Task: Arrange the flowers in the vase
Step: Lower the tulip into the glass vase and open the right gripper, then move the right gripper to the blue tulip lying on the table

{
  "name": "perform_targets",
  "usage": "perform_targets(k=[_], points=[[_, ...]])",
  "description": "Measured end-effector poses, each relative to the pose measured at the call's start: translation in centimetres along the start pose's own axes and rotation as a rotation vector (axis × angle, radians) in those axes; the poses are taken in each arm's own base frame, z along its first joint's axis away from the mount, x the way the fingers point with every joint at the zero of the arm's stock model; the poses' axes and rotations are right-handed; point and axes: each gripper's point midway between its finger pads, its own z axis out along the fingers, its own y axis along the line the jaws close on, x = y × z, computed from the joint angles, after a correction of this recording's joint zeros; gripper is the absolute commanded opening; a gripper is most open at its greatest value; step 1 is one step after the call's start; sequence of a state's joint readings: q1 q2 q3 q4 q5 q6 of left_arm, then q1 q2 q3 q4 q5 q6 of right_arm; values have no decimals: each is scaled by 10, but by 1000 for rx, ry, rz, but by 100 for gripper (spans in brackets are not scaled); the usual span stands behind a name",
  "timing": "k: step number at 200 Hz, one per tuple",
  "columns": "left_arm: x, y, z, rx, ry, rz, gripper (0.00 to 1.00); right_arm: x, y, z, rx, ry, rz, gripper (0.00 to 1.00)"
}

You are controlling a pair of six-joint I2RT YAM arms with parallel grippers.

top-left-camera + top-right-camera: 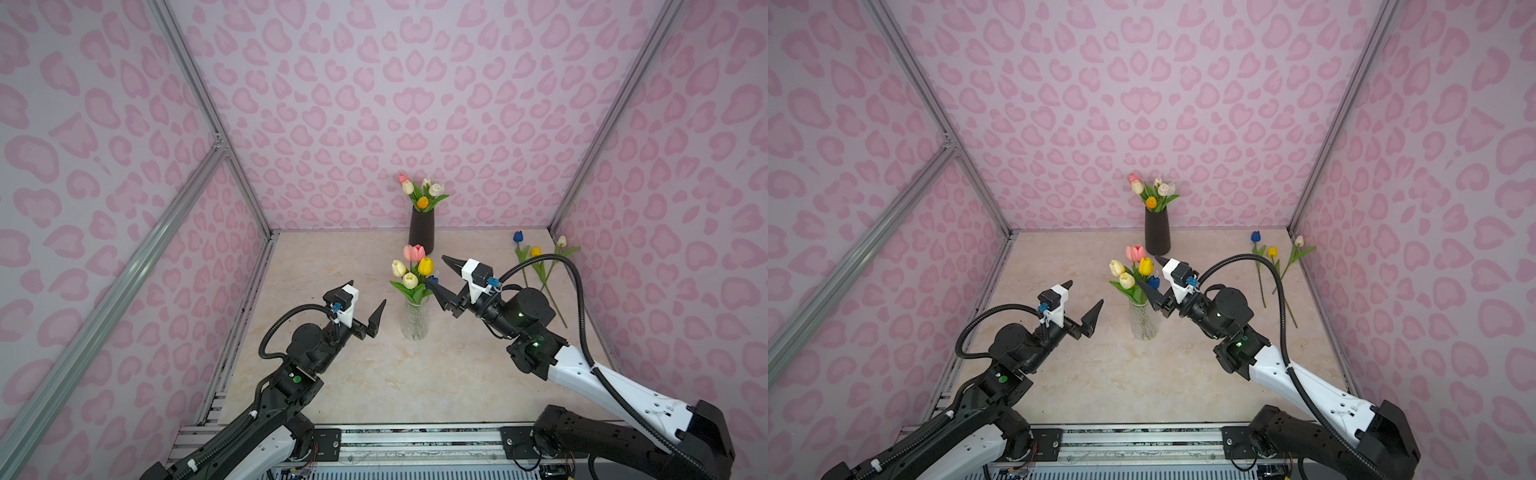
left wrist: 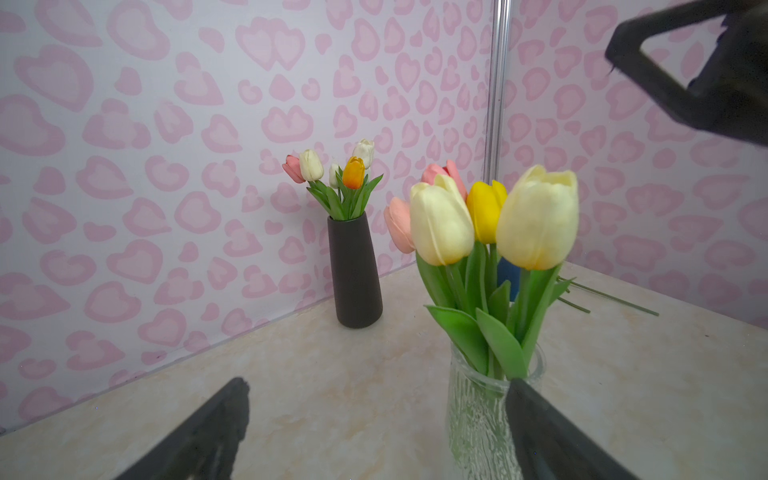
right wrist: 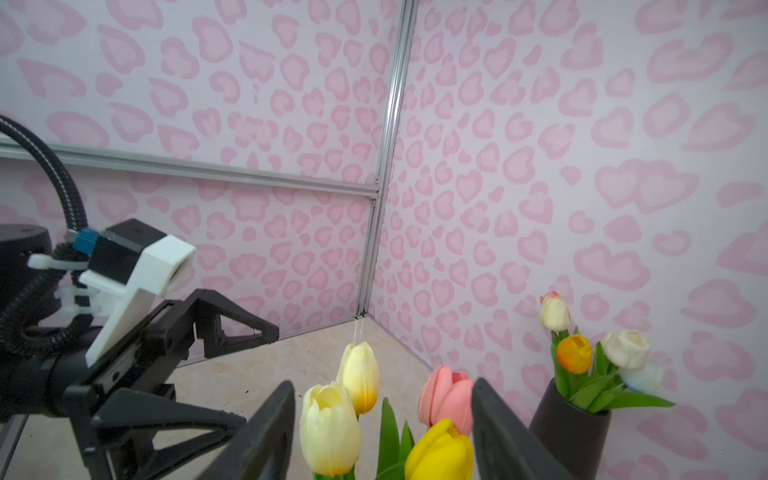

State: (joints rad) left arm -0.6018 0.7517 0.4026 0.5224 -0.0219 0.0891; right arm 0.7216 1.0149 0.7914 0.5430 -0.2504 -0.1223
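Three heart-patterned walls [image 1: 374, 104] closed the table [image 1: 332, 374] at its left, back and right edges. Only the front edge, where both arms were mounted, stood open. A black vase [image 1: 421, 232] stood upright at the middle of the back edge. It held a bunch [image 1: 422, 193] of white, pink and orange heads and stood just behind the right gripper [image 1: 435, 269]. The right arm's cable [image 1: 559, 257] arched over the back right corner in both top views.

The table's left half and the strip along the front edge lay bare.

The glass vase [image 1: 414, 320] stood upright near the table's middle, between the two grippers. It held cream, pink and yellow flowers [image 1: 411, 274], with one blue head [image 1: 1153, 282] low on the right side. Three loose flowers [image 1: 535, 251], blue, yellow and white, lay near the back right corner, well apart from both grippers.

The left gripper [image 1: 365, 293] hovered just left of the glass vase, jaws spread wide, holding nothing. The right gripper hung at the bunch's right side, jaws parted. In the right wrist view the yellow and pink heads showed between its fingers [image 3: 266, 436], and nothing was clamped. Whether a finger touched a petal could not be told.
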Motion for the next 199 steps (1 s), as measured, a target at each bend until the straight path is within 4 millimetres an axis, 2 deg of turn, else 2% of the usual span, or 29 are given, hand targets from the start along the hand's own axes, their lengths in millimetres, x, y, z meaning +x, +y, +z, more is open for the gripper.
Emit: perform_targets(k=[14, 29, 43, 56, 72, 83, 97, 112, 123, 134, 158, 178, 199], points=[[-6, -3, 2, 20, -9, 3, 97, -16, -29, -6, 91, 4, 4, 68], [-8, -7, 5, 43, -9, 9, 97, -23, -77, -20, 241, 22, 21, 68], [-5, -10, 7, 57, 1, 11, 97, -16, -129, -37, 401, 61, 49, 68], [-1, -12, 8, 67, 11, 17, 97, -1, -179, -56, 555, 119, 91, 66], [-1, -13, 8, 73, 12, 18, 97, 30, -243, -78, 756, 235, 152, 65], [-2, -13, 8, 78, 8, 19, 97, 58, -282, -89, 869, 355, 187, 60], [-3, -13, 6, 77, 2, 21, 97, 104, -331, -105, 981, 532, 249, 57], [-3, -13, 3, 76, -1, 25, 97, 162, -372, -139, 1091, 751, 341, 55], [-3, -13, 0, 75, -4, 28, 97, 200, -389, -164, 1144, 891, 402, 55], [-3, -12, -2, 70, -8, 28, 97, 236, -393, -182, 1150, 1031, 461, 54], [1, -11, -4, 60, -6, 35, 97, 301, -388, -194, 1086, 1237, 542, 53], [1, -10, -5, 57, -3, 35, 97, 335, -380, -203, 1050, 1351, 580, 52], [0, -10, -6, 56, -8, 35, 97, 356, -383, -204, 1027, 1397, 602, 47]])
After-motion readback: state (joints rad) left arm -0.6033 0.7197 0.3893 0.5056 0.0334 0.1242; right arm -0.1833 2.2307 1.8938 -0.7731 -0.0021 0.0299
